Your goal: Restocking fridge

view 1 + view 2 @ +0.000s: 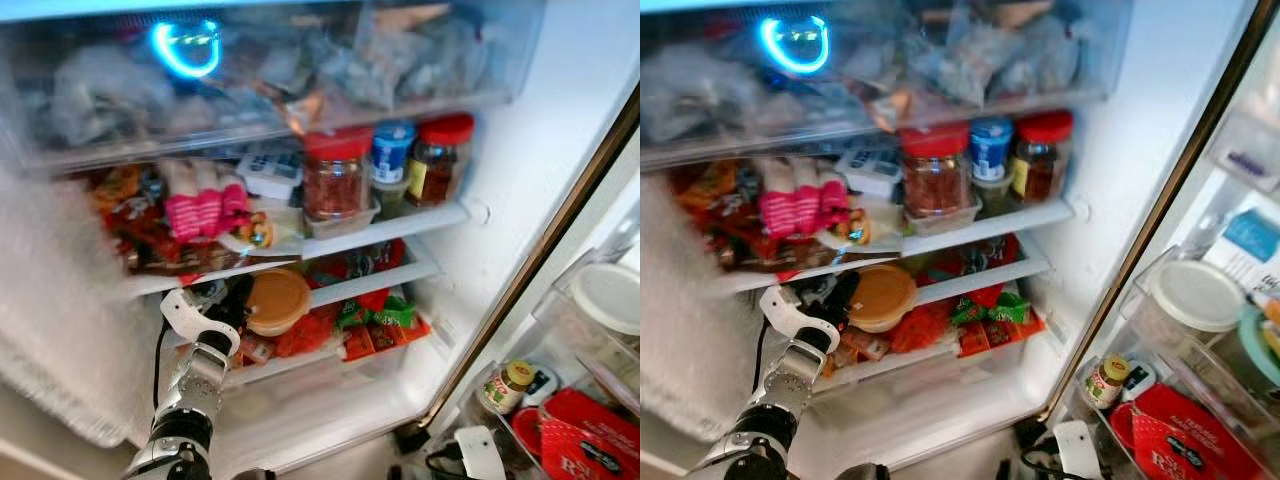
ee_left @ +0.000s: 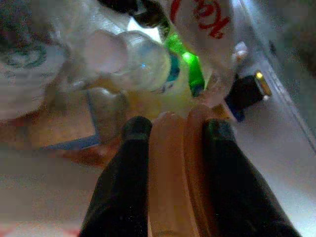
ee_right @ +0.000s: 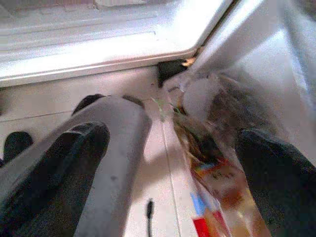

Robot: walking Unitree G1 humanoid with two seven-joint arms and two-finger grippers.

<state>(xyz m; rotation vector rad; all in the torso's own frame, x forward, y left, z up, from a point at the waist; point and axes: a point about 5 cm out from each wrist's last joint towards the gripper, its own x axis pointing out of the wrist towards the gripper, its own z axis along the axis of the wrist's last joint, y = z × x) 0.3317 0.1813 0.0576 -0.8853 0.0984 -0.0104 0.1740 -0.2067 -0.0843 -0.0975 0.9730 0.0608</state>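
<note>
Left of centre in the left eye view, on the lower fridge shelf point(image 1: 350, 290), we hold a tan tub point(image 1: 277, 301) edge-on between the left gripper point(image 1: 232, 308) fingers point(image 2: 123, 163), clamped on its lidded rim. It could snag the crowded packets point(image 1: 375, 325) or slip if we push on. The right gripper point(image 3: 168, 163) hangs wide open, holding nothing.

Left wrist cam is pretty blurry, but the two black fingers point(image 2: 129, 187) of the left gripper point(image 2: 175, 131) are clamped on the edge of an orange-brown lidded container point(image 2: 175, 177), one finger on each side. Just past it sits a clear plastic bottle point(image 2: 131, 59) with a pale cap, some green packaging point(image 2: 190, 66), and a white wrapper with red lettering point(image 2: 205, 22).
</note>
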